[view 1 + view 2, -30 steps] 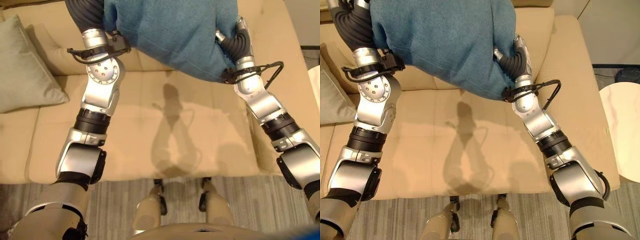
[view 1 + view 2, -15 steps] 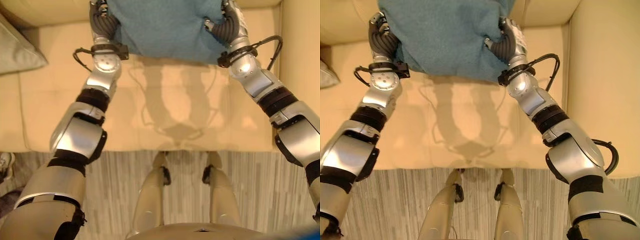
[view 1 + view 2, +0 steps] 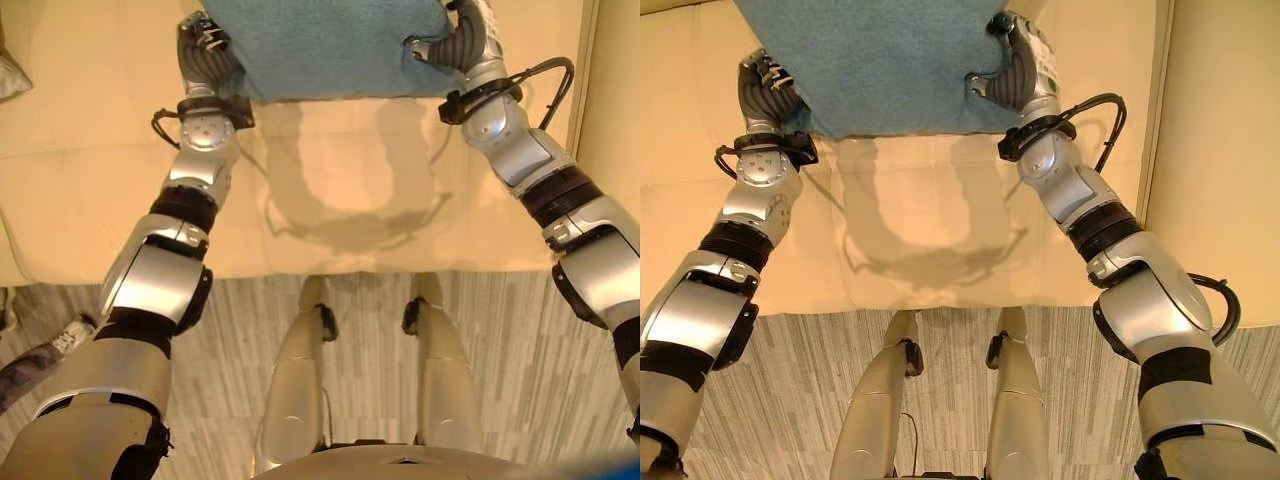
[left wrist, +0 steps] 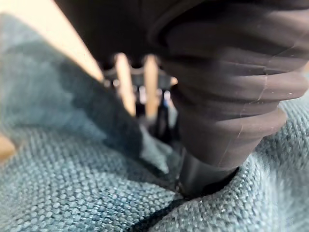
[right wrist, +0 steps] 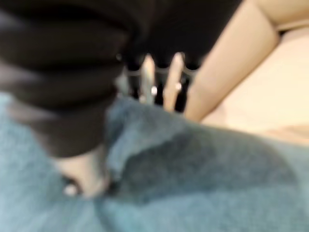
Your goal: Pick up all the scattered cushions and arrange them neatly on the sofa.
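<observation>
A blue cushion [image 3: 890, 60] is held between the 2 hands above the sofa [image 3: 940, 240], over the back part of its seat, near the right armrest [image 3: 1220, 150]. The left hand [image 3: 205, 55] is pressed on the cushion's left edge, and its fingers are sunk into the cloth. The right hand [image 3: 1018, 70] is clamped on the right edge, with the cloth bunched between thumb and fingers. A grey cushion [image 3: 12, 75] is seen at the sofa's left edge.
</observation>
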You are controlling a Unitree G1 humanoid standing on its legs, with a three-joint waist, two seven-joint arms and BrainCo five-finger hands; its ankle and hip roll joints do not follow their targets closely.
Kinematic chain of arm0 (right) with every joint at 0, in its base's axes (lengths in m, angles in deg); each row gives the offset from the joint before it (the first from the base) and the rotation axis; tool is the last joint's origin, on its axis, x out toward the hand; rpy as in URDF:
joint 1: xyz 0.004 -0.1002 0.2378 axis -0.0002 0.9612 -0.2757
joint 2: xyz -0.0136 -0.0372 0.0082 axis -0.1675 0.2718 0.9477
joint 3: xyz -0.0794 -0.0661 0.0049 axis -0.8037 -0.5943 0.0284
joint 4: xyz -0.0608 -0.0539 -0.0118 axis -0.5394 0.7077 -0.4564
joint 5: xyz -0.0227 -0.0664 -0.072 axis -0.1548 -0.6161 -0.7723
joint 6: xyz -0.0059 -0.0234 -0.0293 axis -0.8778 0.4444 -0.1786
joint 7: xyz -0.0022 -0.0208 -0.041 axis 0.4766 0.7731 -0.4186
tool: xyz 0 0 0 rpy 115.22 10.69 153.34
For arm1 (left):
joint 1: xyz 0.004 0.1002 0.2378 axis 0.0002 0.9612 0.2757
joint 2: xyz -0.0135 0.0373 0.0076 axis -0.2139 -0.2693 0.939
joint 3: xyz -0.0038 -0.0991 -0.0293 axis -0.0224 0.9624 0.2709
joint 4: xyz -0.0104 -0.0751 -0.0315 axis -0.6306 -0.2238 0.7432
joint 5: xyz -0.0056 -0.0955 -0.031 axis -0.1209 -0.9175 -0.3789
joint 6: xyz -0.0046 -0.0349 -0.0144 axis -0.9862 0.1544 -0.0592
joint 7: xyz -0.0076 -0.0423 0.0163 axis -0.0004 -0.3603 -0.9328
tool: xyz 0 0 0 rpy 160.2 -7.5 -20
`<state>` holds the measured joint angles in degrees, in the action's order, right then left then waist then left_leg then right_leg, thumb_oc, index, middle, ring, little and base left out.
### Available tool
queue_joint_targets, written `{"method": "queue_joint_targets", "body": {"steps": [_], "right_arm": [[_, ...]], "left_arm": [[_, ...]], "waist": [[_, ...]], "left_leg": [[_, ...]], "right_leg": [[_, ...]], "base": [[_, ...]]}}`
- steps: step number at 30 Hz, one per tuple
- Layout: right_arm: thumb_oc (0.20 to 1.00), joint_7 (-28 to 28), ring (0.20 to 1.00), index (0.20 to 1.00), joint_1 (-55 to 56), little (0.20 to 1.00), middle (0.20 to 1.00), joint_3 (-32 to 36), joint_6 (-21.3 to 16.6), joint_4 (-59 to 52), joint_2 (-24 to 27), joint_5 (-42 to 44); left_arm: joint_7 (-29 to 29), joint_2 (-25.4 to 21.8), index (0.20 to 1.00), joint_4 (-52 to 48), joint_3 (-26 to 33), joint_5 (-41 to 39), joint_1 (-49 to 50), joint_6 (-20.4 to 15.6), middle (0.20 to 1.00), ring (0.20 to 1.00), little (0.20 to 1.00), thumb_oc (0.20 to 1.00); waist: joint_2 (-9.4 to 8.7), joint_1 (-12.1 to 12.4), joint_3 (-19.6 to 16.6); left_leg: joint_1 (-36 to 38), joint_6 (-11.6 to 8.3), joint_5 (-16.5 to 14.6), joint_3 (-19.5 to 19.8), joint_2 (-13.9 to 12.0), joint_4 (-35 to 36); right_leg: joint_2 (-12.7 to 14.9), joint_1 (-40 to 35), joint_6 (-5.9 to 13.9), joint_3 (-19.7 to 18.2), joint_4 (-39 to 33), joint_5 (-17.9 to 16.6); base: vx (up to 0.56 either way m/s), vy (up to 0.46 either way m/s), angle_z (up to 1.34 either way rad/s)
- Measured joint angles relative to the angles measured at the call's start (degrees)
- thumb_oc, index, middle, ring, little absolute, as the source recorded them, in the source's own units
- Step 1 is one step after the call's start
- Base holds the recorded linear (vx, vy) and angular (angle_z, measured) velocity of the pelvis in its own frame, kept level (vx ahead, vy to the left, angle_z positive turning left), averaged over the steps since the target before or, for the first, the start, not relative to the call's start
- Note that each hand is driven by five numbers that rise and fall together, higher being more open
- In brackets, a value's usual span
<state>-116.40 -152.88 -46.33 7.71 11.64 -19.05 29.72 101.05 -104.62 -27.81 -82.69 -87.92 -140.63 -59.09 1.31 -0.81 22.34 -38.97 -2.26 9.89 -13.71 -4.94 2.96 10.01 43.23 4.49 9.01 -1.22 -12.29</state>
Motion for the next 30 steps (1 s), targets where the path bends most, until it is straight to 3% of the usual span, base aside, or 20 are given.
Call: {"method": "queue_joint_targets", "body": {"steps": [1, 2, 3, 4, 5, 6, 9, 10, 11, 12, 13, 14, 18, 30], "right_arm": [[0.200, 0.0, 0.200, 0.200, 0.0, 0.200, 0.200, 0.2, 0.0, 0.0, -0.2, 0.2], [0.200, 0.0, 0.200, 0.200, 0.0, 0.200, 0.200, 0.3, 0.0, 0.0, -0.2, 0.3], [0.200, 0.1, 0.200, 0.200, 0.0, 0.200, 0.200, 0.6, 0.0, 0.0, -0.1, 0.5], [0.200, 0.0, 0.200, 0.200, 0.3, 0.200, 0.200, 1.1, 0.0, 0.0, -0.3, 0.8], [0.200, -0.1, 0.200, 0.200, 0.4, 0.200, 0.200, 1.1, 0.0, 0.0, -0.2, 1.0], [0.200, -0.1, 0.200, 0.200, 0.4, 0.200, 0.200, 1.1, 0.0, -0.3, 0.0, 1.0], [0.200, -0.5, 0.200, 0.200, 0.2, 0.200, 0.200, 1.2, 0.0, -1.0, 0.9, 0.9], [0.200, -0.6, 0.200, 0.200, 0.2, 0.200, 0.200, 1.2, 0.0, -1.4, 1.6, 0.8], [0.200, -0.7, 0.200, 0.200, 0.2, 0.200, 0.200, 1.2, 0.0, -1.8, 2.3, 0.8], [0.473, -0.9, 0.473, 0.473, 0.2, 0.473, 0.473, 1.2, 0.0, -2.4, 3.1, 0.8], [0.865, -0.9, 0.865, 0.865, 0.2, 0.865, 0.865, 1.1, 0.0, -2.6, 3.4, 0.8], [1.000, -0.9, 1.000, 1.000, 0.3, 1.000, 1.000, 1.1, 0.0, -2.7, 3.5, 0.8], [1.000, -0.9, 1.000, 1.000, 0.5, 1.000, 1.000, 1.2, 0.4, -2.7, 3.8, 0.8], [1.000, -0.3, 1.000, 1.000, 0.8, 1.000, 1.000, 1.5, 0.4, -2.6, 3.5, 1.0]], "left_arm": [[0.0, 0.1, 1.000, 0.0, 0.0, -0.1, 0.2, 0.0, 1.000, 1.000, 1.000, 1.000], [0.0, 0.2, 1.000, 0.0, 0.0, -0.2, 0.2, 0.1, 1.000, 1.000, 1.000, 1.000], [0.0, 1.1, 0.576, -0.7, 0.4, -0.7, 0.7, 0.0, 0.576, 0.576, 0.576, 0.576], [0.0, 1.5, 0.275, -1.3, 1.1, -1.4, 1.4, 0.0, 0.275, 0.275, 0.275, 0.275], [0.0, 2.2, 0.275, -1.4, 1.3, -2.0, 1.9, -0.1, 0.275, 0.275, 0.275, 0.275], [0.0, 3.0, 0.200, -2.0, 1.4, -2.3, 3.0, -0.2, 0.200, 0.200, 0.200, 0.200], [0.0, 5.3, 0.228, -3.6, 2.1, -4.7, 5.2, -0.9, 0.228, 0.228, 0.228, 0.228], [0.0, 5.8, 0.498, -4.7, 2.1, -4.8, 6.2, -0.9, 0.498, 0.498, 0.498, 0.498], [0.0, 6.3, 0.840, -5.6, 2.1, -4.8, 7.1, -1.0, 0.840, 0.840, 0.840, 0.840], [-0.1, 6.7, 1.000, -6.0, 1.9, -4.8, 8.1, -0.9, 1.000, 1.000, 1.000, 1.000], [-0.1, 6.9, 1.000, -5.9, 1.7, -4.8, 8.5, -0.9, 1.000, 1.000, 1.000, 1.000], [-0.1, 7.8, 1.000, -5.9, 1.6, -4.8, 8.7, -0.9, 1.000, 1.000, 1.000, 1.000], [0.0, 6.5, 1.000, -5.9, 1.6, -4.8, 8.7, -0.7, 1.000, 1.000, 1.000, 1.000], [-0.2, 2.2, 1.000, -5.3, -0.4, -3.4, 7.0, 0.6, 1.000, 1.000, 1.000, 1.000]], "waist": [[0.00, 0.0, 0.0], [0.00, 0.0, 0.0], [-0.02, 0.0, 0.0], [-0.02, -0.1, 0.0], [-0.02, -0.1, 0.0], [-0.04, -0.4, 0.0], [-0.16, -0.4, -0.1], [-0.20, -0.4, -0.1], [-0.24, -0.4, -0.1], [-0.44, -0.5, -0.2], [-0.67, -0.6, -0.2], [-1.14, -1.0, -0.4], [-2.01, -1.8, -0.4], [-2.12, -1.7, -0.4]], "left_leg": [[0.0, 0.00, 0.0, 0.0, 0.0, 0.0], [-0.1, 0.01, 0.0, 0.0, 0.1, 0.0], [-0.1, 0.01, 0.0, 0.0, 0.0, 0.0], [-0.1, 0.13, 0.1, 0.0, 0.0, 0.0], [-0.1, 0.10, 0.3, 0.0, 0.0, 0.0], [-0.1, 0.14, 0.4, 0.1, 0.0, 0.0], [-0.1, 0.07, 0.6, 0.1, 0.0, 0.0], [-0.1, 0.09, 0.6, 0.1, 0.0, 0.0], [-0.1, 0.10, 0.6, 0.2, 0.0, 0.0], [-0.1, 0.10, 0.6, 0.2, 0.0, 0.1], [-0.1, 0.10, 0.6, 0.2, 0.0, 0.1], [-0.1, 0.10, 0.6, 0.2, 0.0, 0.1], [-0.1, 0.10, 0.7, 0.2, 0.0, 0.0], [-0.1, 0.12, 0.7, 0.2, 0.0, 0.0]], "right_leg": [[-0.1, 0.1, 0.00, -0.1, 0.0, 0.0], [-0.1, 0.2, 0.00, -0.2, 0.0, 0.0], [-0.2, 0.3, 0.00, -0.2, 0.2, 0.0], [-0.2, 0.3, 0.00, -0.3, 0.2, 0.0], [-0.2, 0.3, 0.08, -0.3, 0.3, -0.1], [-0.2, 0.3, 0.12, -0.3, 0.3, -0.1], [-0.3, 0.3, 0.13, -0.3, 0.4, -0.3], [-0.3, 0.3, 0.15, -0.3, 0.4, -0.3], [-0.3, 0.3, 0.16, -0.3, 0.4, -0.4], [-0.2, 0.3, 0.17, -0.3, 0.4, -0.4], [-0.3, 0.3, 0.17, -0.3, 0.4, -0.4], [-0.3, 0.3, 0.17, -0.3, 0.4, -0.4], [-0.3, 0.3, 0.16, -0.3, 0.4, -0.4], [-0.2, 0.2, 0.10, -0.3, 0.4, -0.5]], "base": [[0.00, 0.000, 0.00], [-0.03, -0.036, -0.02], [0.00, 0.000, 0.00], [0.00, 0.000, 0.00], [-0.02, -0.034, 0.02], [0.00, 0.000, 0.00], [0.00, 0.000, 0.00], [0.00, 0.000, 0.00], [0.00, 0.000, 0.00], [0.00, 0.000, 0.00], [0.00, 0.000, 0.00], [0.00, 0.000, 0.00], [0.00, 0.000, 0.00], [0.00, 0.000, 0.00]]}}
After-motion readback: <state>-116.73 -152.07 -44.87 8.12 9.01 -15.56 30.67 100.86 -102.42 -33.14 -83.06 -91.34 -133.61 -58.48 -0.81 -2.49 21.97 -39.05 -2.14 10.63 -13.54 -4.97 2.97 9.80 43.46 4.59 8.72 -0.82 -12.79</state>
